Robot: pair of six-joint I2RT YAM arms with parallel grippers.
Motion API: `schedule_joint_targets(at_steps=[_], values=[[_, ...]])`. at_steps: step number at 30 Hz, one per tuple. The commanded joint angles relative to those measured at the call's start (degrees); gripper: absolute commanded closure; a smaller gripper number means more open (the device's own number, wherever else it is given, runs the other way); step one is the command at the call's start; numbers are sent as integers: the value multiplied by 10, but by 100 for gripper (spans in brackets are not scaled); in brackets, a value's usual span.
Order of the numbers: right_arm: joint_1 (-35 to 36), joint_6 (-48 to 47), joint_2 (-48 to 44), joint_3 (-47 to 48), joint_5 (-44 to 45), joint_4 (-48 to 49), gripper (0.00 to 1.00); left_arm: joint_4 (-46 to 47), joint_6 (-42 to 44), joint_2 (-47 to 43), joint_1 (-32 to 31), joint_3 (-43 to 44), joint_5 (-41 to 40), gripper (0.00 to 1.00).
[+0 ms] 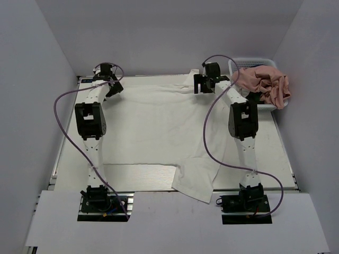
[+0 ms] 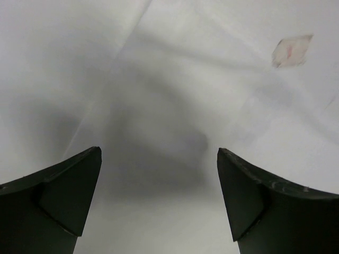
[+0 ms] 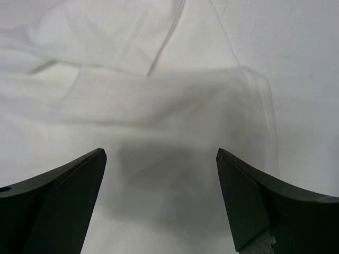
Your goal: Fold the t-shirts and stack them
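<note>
A large white t-shirt lies spread flat over most of the table, one sleeve reaching past the near edge. My left gripper hovers open over the shirt's far left corner. In the left wrist view the left gripper has only smooth white cloth between its dark fingers, and a faint pinkish mark shows up right. My right gripper hangs open over the far right corner. In the right wrist view the right gripper has wrinkled white cloth below it, gripping nothing. A pink t-shirt is bunched in the basket.
A white mesh basket stands at the back right corner, with the pink shirt spilling over its rim. Grey walls close in the table on the left, back and right. Purple cables loop from both arms over the cloth.
</note>
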Motion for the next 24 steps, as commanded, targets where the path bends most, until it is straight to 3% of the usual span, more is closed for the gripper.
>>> schedule_joint_targets(at_steps=[1,4,5,6,9,13,19,24], values=[[23,-49,-156,-72,8,23,10,-39,0,-167,2,-95,-46,0],[57,-36,-284,-255,44,76,10,-72,-59,-310,2,-222,-83,0],[65,-15,-334,-294,77,98,10,-80,-85,-347,2,-319,-83,0],[87,2,-377,-397,84,107,10,-100,-137,-414,2,-414,-88,0],[117,50,-448,-527,124,109,10,-132,-205,-507,2,-546,-105,0],[152,118,-553,-621,177,65,10,-164,-274,-643,2,-740,-81,0],[203,172,-674,-747,187,58,10,-106,-319,-772,2,-920,-20,0],[271,177,-746,-805,192,1,10,-50,-344,-771,2,-946,-14,5]])
